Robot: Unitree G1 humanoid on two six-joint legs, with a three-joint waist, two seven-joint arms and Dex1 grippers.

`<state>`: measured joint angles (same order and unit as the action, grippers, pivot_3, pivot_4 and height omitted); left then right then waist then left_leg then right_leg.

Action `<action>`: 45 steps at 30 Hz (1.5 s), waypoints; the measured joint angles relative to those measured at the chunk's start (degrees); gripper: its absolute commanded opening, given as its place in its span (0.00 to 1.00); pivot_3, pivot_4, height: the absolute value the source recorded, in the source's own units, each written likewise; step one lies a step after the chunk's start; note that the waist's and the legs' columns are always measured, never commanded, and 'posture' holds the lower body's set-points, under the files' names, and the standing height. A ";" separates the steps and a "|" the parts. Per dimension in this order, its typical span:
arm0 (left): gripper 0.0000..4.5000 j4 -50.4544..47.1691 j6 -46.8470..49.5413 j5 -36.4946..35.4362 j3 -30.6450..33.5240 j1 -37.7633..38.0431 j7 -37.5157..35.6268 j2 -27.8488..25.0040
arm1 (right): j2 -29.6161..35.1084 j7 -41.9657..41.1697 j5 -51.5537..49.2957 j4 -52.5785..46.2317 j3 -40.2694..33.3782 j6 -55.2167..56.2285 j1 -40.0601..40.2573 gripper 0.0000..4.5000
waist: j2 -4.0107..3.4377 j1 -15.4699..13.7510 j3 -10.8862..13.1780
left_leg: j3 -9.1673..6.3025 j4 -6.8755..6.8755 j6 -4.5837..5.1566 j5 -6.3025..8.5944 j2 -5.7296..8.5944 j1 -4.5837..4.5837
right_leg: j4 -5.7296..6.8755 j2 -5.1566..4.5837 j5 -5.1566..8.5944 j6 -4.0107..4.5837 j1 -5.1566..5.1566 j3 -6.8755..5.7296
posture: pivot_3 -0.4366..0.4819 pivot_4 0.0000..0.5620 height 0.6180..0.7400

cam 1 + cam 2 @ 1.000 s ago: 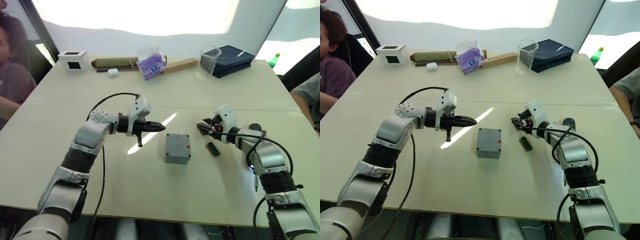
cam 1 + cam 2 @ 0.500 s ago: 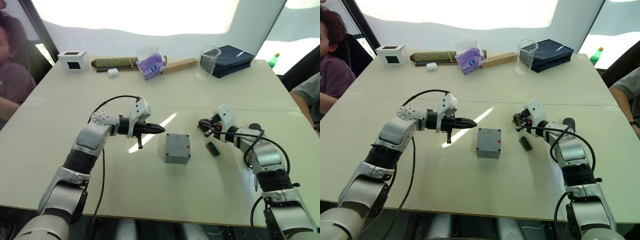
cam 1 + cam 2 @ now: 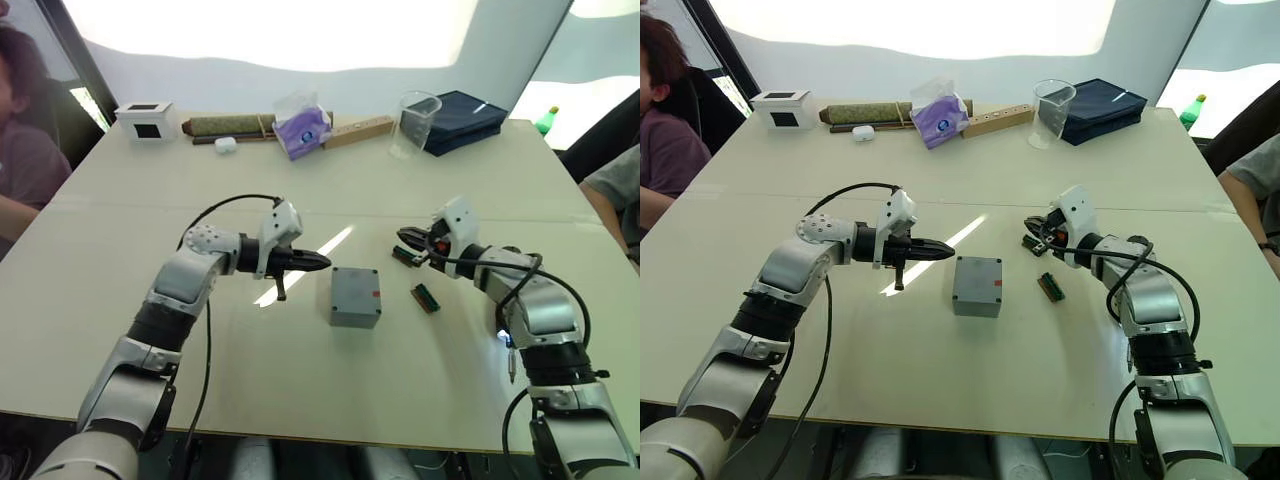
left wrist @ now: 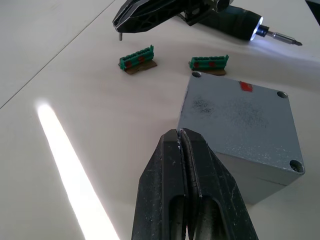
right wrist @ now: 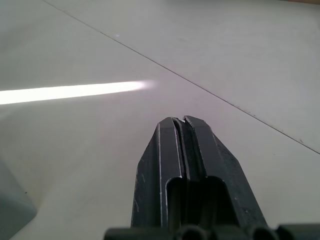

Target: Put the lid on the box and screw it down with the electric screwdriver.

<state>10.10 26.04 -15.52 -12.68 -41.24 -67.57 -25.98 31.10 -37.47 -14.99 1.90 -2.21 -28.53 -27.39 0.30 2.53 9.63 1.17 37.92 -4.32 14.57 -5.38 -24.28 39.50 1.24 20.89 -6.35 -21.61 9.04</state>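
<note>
Since a second ago the right gripper (image 3: 1032,226) has lifted and drawn back from the green terminal strip (image 3: 1050,287) it hovered over, and the left gripper (image 3: 322,261) has stayed beside the box (image 3: 355,296). Both grippers are pressed together and hold nothing — each wrist view shows the two fingers meeting at the tips. With the elbow bent and the forearm level, the left gripper points at the box just ahead of it, not touching. The lid (image 4: 240,117) already sits on the box, red mark up, screw holes at its corners. Beyond the box, under the right forearm, the electric screwdriver (image 4: 240,22) lies on the desk (image 3: 300,390) — its tip light on. A second green strip (image 4: 137,59) lies just below the right gripper.
</note>
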 measured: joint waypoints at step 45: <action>0.00 -6.47 2.13 -2.56 -1.54 1.71 -4.47 -4.39 | -0.84 6.08 -4.79 -29.66 4.19 -10.27 16.91 0.19 | 0.01 -0.07 0.01 | -0.05 -0.03 0.04 0.02 0.01 -0.01 | -0.07 0.03 0.01 0.00 0.05 -0.01 | 0.48 0.27 0.99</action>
<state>3.63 28.17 -18.08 -14.21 -39.53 -72.04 -30.36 30.26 -31.39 -19.78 -27.76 1.98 -38.80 -10.48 0.31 2.46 9.64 1.11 37.89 -4.28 14.60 -5.37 -24.29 39.43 1.27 20.90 -6.35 -21.56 9.03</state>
